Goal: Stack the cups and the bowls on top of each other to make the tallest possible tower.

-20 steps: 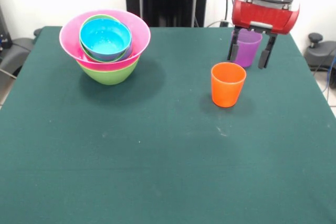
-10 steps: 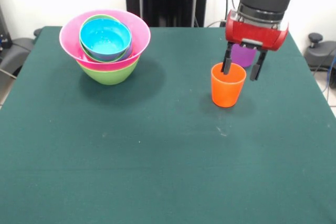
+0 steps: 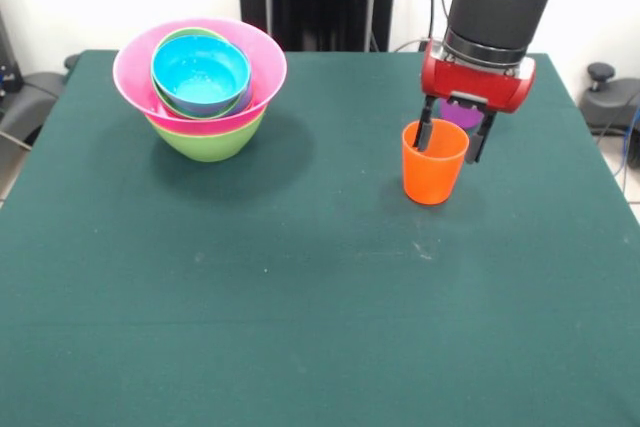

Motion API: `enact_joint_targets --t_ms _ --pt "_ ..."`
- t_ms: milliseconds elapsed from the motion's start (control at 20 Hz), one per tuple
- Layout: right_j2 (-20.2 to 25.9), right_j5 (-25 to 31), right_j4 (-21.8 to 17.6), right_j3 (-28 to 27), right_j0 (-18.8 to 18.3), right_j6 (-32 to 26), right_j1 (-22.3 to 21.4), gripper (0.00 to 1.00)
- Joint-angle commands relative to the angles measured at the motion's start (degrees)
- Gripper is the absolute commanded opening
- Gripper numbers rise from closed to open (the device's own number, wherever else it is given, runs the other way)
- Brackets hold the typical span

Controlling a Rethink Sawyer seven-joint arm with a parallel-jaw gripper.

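A: Cups, 2 on record. Orange cup (image 3: 434, 162): upright on the green table (image 3: 300, 297), mouth up. Purple cup (image 3: 461, 112): just behind the orange cup, mostly hidden by the gripper.

B: Gripper?

A: Gripper (image 3: 451, 139): red and black, over the orange cup's right rim. Fingers spread apart; 1 finger (image 3: 425, 133) dips inside the cup's mouth at the rim, the other hangs outside, beyond the rim on the right side. Nothing clamped. Whether a finger touches the rim, I cannot tell.

B: Bowls?

A: Tower (image 3: 200, 87): well apart from the orange cup, toward the table's far corner on the other side. Lime green bowl (image 3: 207, 142) at the base, pink bowl (image 3: 135, 72) nested in it, wider than the base. Inside the pink one, a second green rim, then a cyan bowl (image 3: 200, 72) on top, mouth up. Any further bowls between them are hidden.
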Motion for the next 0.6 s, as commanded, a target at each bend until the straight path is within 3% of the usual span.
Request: enact_joint_targets --t_ms 50,600 --pt "4.0 -2.0 1.0 1.7 -1.1 6.3 1.8 1.00" --pt "3.8 -3.0 1.2 2.3 -0.9 7.0 1.7 1.00"
